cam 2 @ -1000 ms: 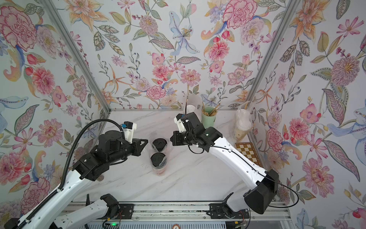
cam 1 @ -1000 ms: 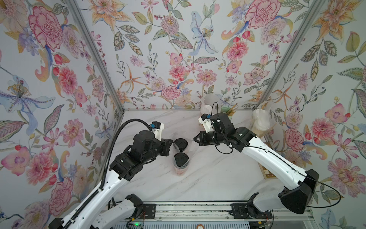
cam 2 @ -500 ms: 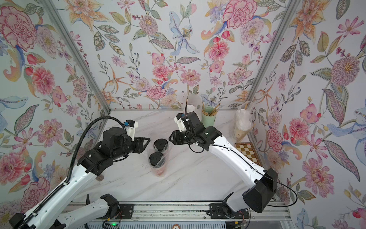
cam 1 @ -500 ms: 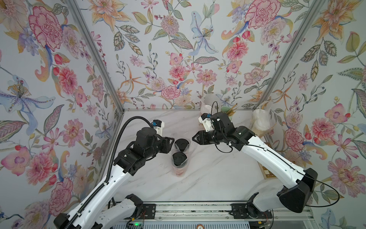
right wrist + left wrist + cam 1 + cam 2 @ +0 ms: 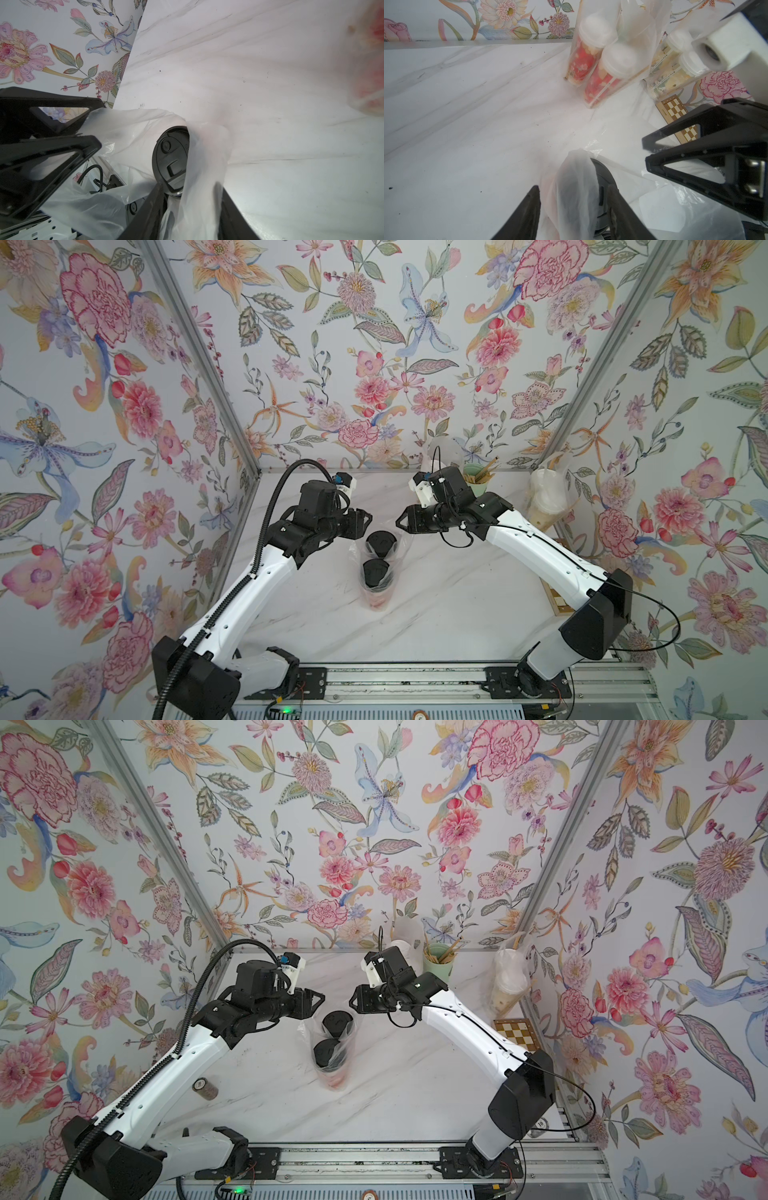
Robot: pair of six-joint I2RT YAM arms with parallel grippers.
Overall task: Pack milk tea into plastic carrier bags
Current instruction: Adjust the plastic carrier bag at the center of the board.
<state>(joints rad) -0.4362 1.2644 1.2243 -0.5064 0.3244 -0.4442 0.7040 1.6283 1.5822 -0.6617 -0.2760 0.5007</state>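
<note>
— Where do we stand?
— Two black-lidded cups point(image 5: 381, 542) sit inside the carrier bag point(image 5: 374, 598), mid-table; our left gripper point(image 5: 367, 520) and right gripper point(image 5: 399, 523) flank its handles point(image 5: 199, 166), jaws half-parted, pinching nothing; the cups' weight likely keeps it upright.

Centre bag point(image 5: 376, 595): clear, crinkled, upright mid-table point(image 5: 436, 614), mouth open. It holds two red-orange black-lidded cups point(image 5: 381, 542) side by side.
Table's back edge: second bag point(image 5: 633, 25), two white-lidded red cups point(image 5: 589, 54).
Back right corner: third bag point(image 5: 546, 489), two clear beige cups point(image 5: 675, 70).
</note>
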